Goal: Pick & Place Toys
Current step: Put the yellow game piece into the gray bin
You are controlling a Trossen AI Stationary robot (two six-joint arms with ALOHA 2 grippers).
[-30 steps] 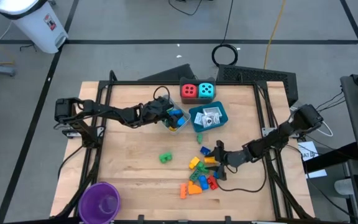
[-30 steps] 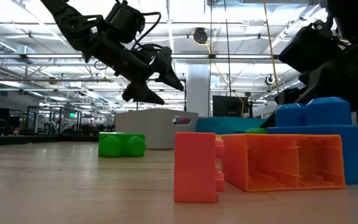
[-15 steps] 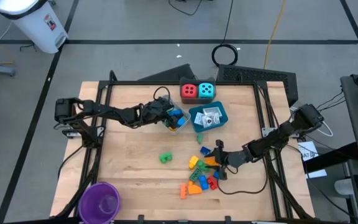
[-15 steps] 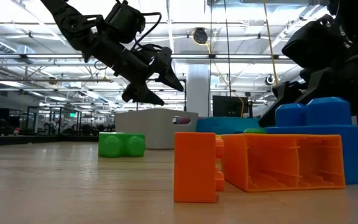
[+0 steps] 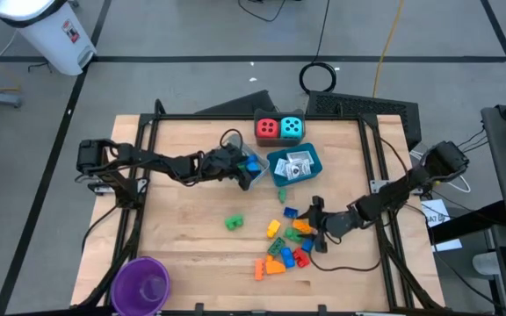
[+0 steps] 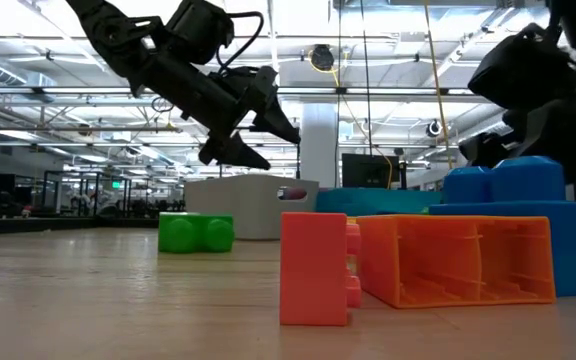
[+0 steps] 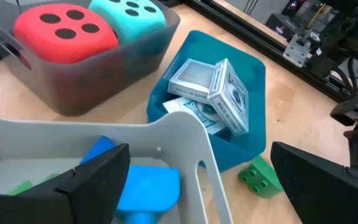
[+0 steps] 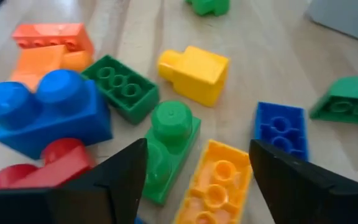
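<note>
Two dotted dice, red (image 7: 64, 32) and cyan (image 7: 129, 14), sit side by side in a grey tray (image 7: 98, 65); three or so glossy printed packets (image 7: 213, 93) fill the blue tray (image 5: 281, 178). The left gripper (image 7: 197, 186), fingers apart, hangs over the white tray (image 7: 179, 134) holding blue bricks (image 7: 148, 186). The right gripper (image 8: 197, 171), also spread, hovers over studded plastic bricks (image 8: 194, 74) on the wooden table (image 5: 183, 237).

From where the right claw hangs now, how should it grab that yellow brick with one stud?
Judging by its pose, the right gripper, open, should move forward past the orange and green bricks and pinch the yellow brick across its two flat side walls. Its stud points sideways, and those walls look clear of the green brick.
</note>
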